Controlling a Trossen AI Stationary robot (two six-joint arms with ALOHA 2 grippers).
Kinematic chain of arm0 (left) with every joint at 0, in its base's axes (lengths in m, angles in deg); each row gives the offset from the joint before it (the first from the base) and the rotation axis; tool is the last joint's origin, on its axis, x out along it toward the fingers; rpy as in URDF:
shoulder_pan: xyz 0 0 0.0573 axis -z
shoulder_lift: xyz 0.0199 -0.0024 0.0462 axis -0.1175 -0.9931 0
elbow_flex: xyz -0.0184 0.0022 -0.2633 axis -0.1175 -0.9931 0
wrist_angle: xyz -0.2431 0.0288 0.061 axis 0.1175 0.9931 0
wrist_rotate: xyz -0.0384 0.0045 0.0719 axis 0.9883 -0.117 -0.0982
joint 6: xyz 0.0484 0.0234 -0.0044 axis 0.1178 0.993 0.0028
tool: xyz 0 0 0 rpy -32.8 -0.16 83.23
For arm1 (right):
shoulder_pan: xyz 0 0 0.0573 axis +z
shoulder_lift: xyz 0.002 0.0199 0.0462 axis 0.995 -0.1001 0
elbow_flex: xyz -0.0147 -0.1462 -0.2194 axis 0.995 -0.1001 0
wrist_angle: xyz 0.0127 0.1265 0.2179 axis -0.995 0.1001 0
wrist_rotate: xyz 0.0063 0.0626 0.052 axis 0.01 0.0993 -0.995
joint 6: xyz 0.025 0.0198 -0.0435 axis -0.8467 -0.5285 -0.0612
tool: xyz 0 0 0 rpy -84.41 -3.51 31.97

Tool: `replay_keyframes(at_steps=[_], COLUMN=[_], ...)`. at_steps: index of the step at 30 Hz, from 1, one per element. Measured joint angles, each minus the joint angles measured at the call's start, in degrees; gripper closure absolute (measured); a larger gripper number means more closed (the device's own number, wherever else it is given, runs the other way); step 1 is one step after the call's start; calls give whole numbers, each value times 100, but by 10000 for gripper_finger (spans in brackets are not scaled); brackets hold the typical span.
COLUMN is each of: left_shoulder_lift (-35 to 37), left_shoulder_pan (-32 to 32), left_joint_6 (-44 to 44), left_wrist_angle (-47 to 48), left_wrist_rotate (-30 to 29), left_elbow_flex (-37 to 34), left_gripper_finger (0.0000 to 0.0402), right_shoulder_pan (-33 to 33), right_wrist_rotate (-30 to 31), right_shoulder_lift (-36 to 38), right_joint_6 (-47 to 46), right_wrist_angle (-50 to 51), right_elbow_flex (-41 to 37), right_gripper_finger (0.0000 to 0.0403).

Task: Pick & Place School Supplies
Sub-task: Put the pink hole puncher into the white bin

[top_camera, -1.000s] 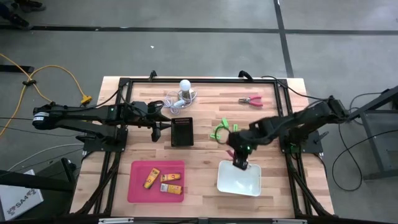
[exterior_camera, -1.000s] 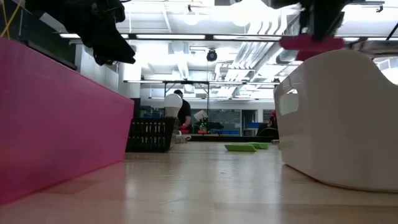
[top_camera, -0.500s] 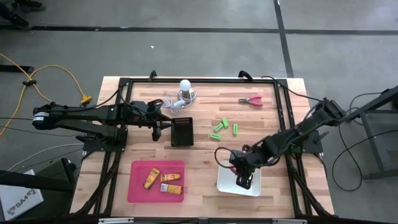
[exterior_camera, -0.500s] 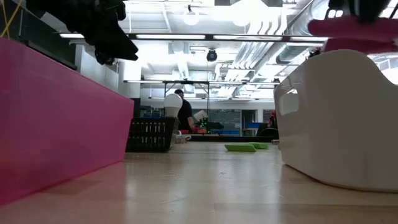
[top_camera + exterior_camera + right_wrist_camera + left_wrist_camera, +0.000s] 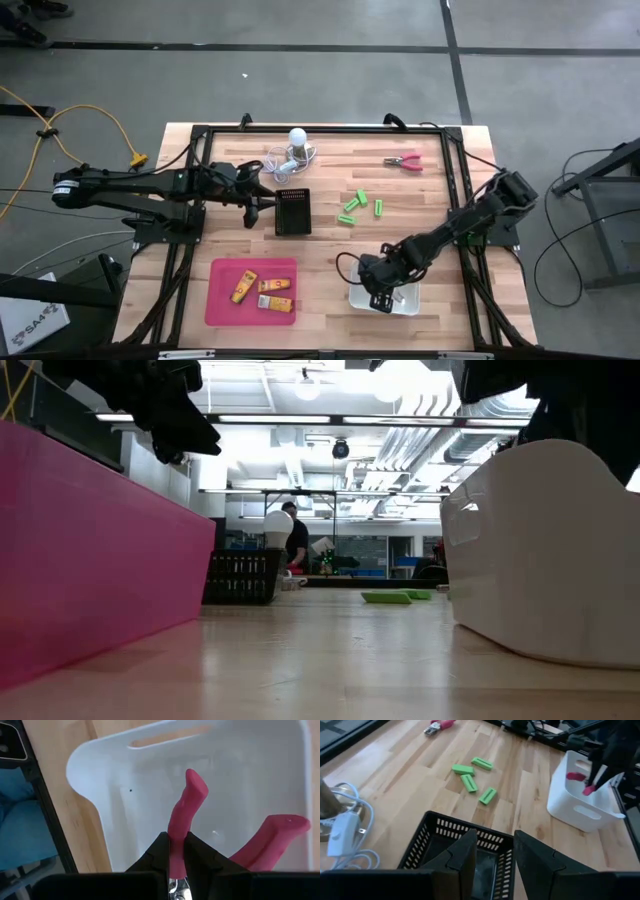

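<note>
Pinching the pink-handled tool (image 5: pixel 186 815) by one handle, our right gripper (image 5: pixel 378 292) hangs inside the white bin (image 5: pixel 409 300) at near right; released tilted, it could catch the rim

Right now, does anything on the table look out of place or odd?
Nothing looks spilled or broken. One loose end: a pink-handled tool lies alone at the table's far edge, outside any bin, while the right gripper, fingers shut on a similar pink-handled tool, hangs it inside the white bin.

No legible text on the table (labels blurred)
</note>
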Motion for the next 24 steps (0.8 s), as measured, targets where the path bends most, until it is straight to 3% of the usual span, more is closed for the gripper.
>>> replay_keyframes(at_steps=[24], left_shoulder_lift=[0], left_shoulder_pan=[467], left_joint_6=[22], left_wrist_angle=[-44], left_wrist_rotate=[-49], left_elbow_flex=[0], left_gripper_finger=[274], right_shoulder_pan=[35], right_wrist_rotate=[-236], right_shoulder_lift=[-437], right_joint_6=[155], right_wrist_angle=[-390], right_elbow_flex=[-3], right_gripper_finger=[374])
